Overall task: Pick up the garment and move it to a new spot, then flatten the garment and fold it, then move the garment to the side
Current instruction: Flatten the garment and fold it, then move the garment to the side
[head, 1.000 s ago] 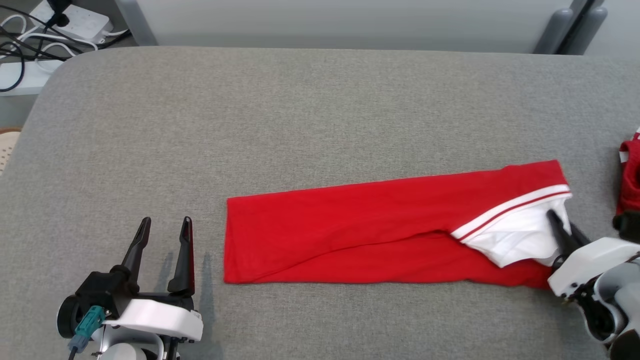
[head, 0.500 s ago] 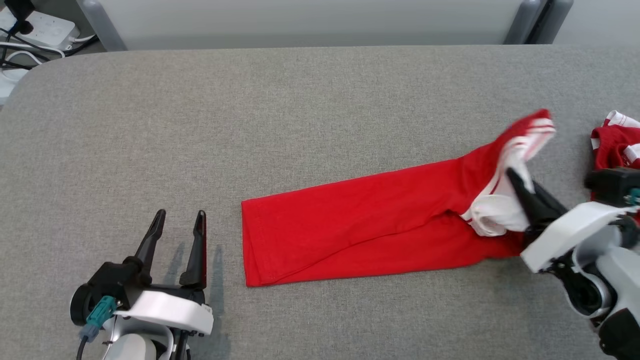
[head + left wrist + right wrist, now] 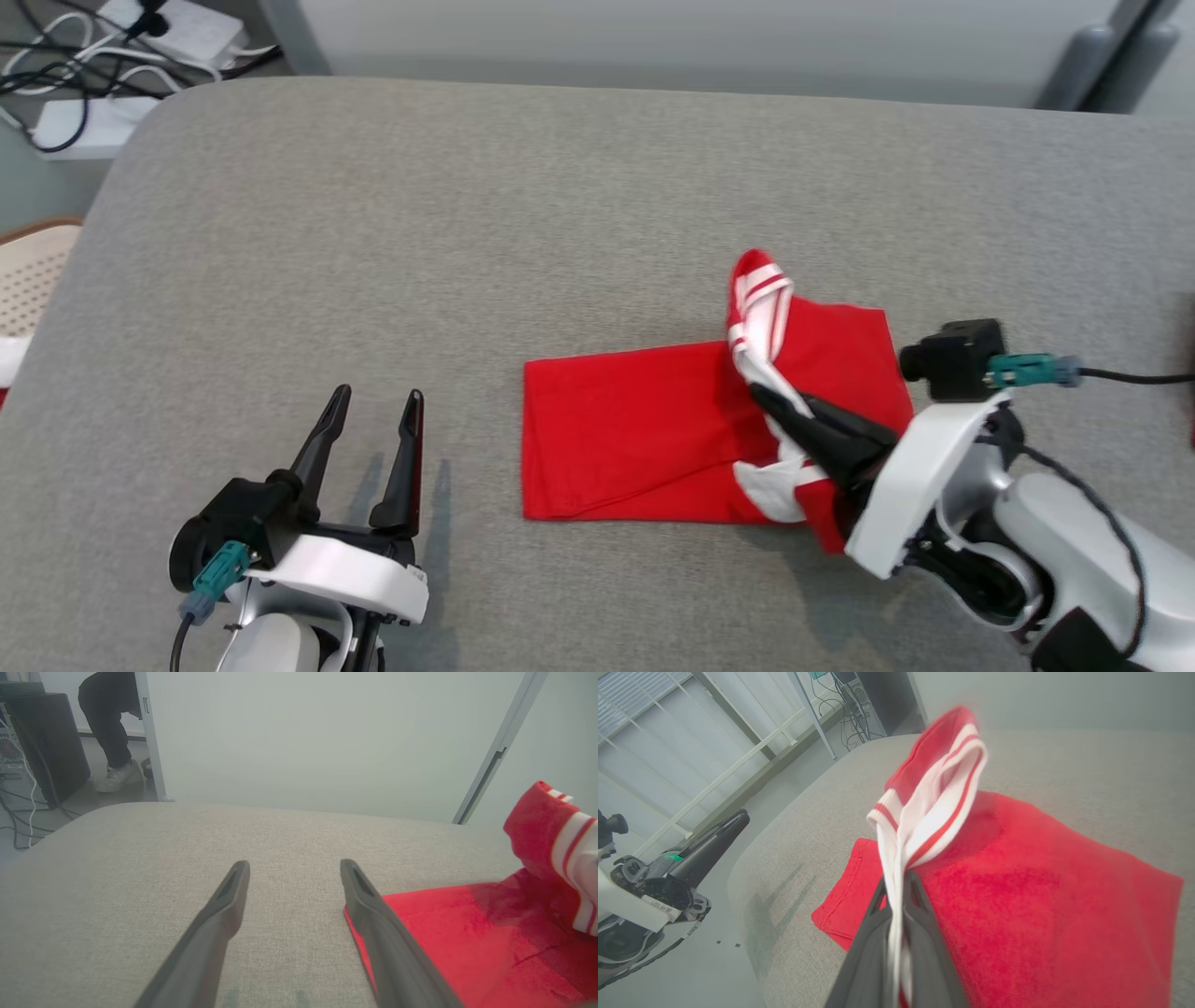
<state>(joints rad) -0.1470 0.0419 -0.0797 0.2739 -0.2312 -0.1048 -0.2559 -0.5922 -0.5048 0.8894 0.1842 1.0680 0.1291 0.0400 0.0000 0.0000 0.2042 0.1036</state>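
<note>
A red garment (image 3: 644,429) lay on a grey fabric-covered surface (image 3: 467,233), right of centre in the head view. Its left part was flat, with a straight hemmed edge, and its right part was doubled over on itself. Near the garment's middle a white trim with red stripes (image 3: 758,299) stood lifted off the flat cloth and curled over at the top.

The right gripper (image 3: 761,394) reached in from the lower right, its two dark fingers pressed together on that white trim. In the right wrist view the white fabric ran down between the closed fingers while the striped end flopped loosely above their tips. The rest of the garment stayed on the surface beneath it.

The left gripper (image 3: 379,394) sat at the lower left, fingers spread wide and holding nothing. It pointed away from the robot, near the garment's left edge but apart from it — grey surface showed between the two. In the left wrist view the red cloth lay just beyond its right-hand finger.

Past the surface's far left corner, a white power strip (image 3: 177,28) and tangled cables (image 3: 56,75) lay on the floor. The left wrist view also showed a person's dark-trousered leg (image 3: 110,723) and pale shoe (image 3: 119,775) beside a dark cabinet (image 3: 46,742).
</note>
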